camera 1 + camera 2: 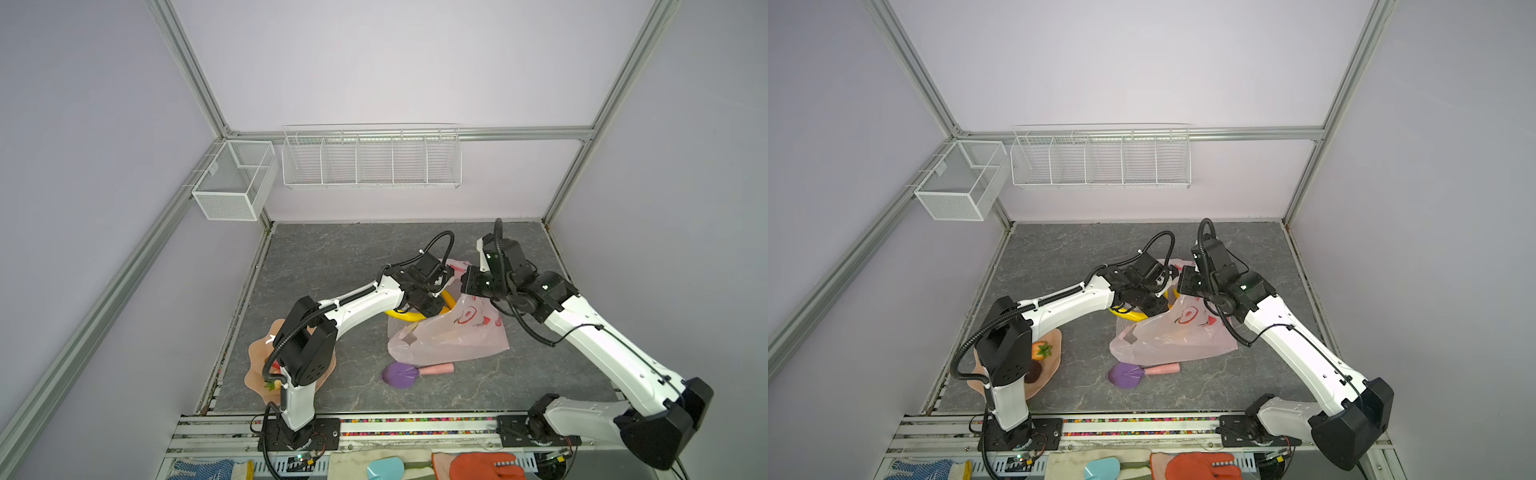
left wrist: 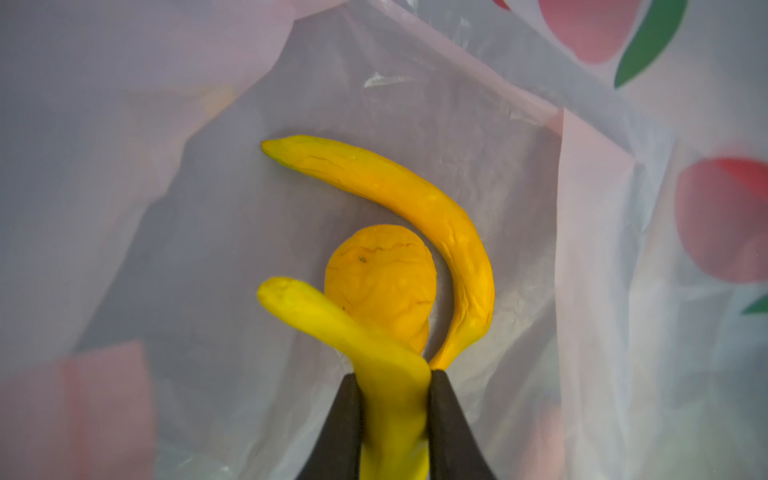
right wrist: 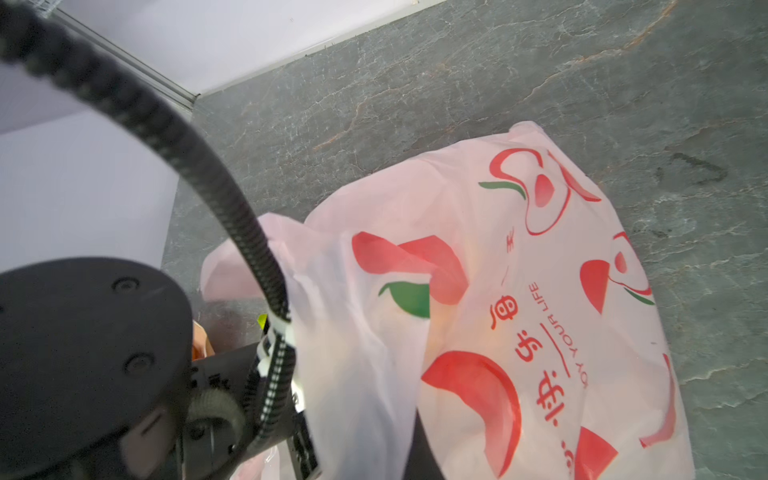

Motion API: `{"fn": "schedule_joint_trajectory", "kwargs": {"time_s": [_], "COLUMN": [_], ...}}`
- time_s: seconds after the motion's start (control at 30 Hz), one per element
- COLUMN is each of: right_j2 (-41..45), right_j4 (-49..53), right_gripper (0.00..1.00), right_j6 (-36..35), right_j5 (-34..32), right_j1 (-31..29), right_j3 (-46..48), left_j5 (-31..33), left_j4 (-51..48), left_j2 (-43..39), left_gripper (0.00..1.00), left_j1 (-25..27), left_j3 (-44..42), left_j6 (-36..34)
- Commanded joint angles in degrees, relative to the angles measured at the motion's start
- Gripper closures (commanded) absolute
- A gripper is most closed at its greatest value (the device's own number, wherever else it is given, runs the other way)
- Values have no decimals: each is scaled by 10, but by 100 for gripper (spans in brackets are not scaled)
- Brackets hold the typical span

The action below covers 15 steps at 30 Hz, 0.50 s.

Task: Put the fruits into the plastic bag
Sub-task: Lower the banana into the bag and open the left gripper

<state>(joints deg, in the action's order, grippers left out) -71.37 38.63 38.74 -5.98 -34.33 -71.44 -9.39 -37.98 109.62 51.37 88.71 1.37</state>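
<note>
**Banana at the bag's mouth, body clamped in the left gripper**

The left gripper has its two dark fingers pinched on the body of a banana. In the left wrist view the banana bends to the left just past the fingers, off the gripper's own line, with a second banana curving round ahead. Translucent pink film of the plastic bag lies behind and to both sides of them. In both top views a yellow arc shows under the left wrist at the bag's open edge; whether the whole banana is past the rim cannot be told from above.

The right gripper is closed, and the bag's upper edge rises to it, so it appears to be holding the mouth up while the rest of the bag rests on the table.

The bag's interior lies directly ahead of the left gripper, so the coming move probably calls for pushing further along that axis before letting go.

A strawberry and a dark ball sit in the peach bowl, well apart from the bag, nearer the left arm.
</note>
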Motion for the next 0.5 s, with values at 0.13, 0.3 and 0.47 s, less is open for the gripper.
{"fn": "schedule_joint_trajectory", "kwargs": {"time_s": [0.13, 0.3, 0.47], "right_j2": [25, 36, 46], "right_j4": [-35, -45, -59], "right_gripper": [94, 94, 94], "right_j6": [23, 29, 36], "right_j5": [48, 75, 93], "right_j1": [21, 38, 47], "right_j3": [32, 49, 66], "left_j5": [-103, -122, -117], "left_j4": [45, 106, 116], "left_j2": [39, 37, 53], "left_gripper": [100, 98, 87], "left_j1": [2, 1, 2], "left_j3": [66, 56, 79], "left_j6": [37, 82, 133]}}
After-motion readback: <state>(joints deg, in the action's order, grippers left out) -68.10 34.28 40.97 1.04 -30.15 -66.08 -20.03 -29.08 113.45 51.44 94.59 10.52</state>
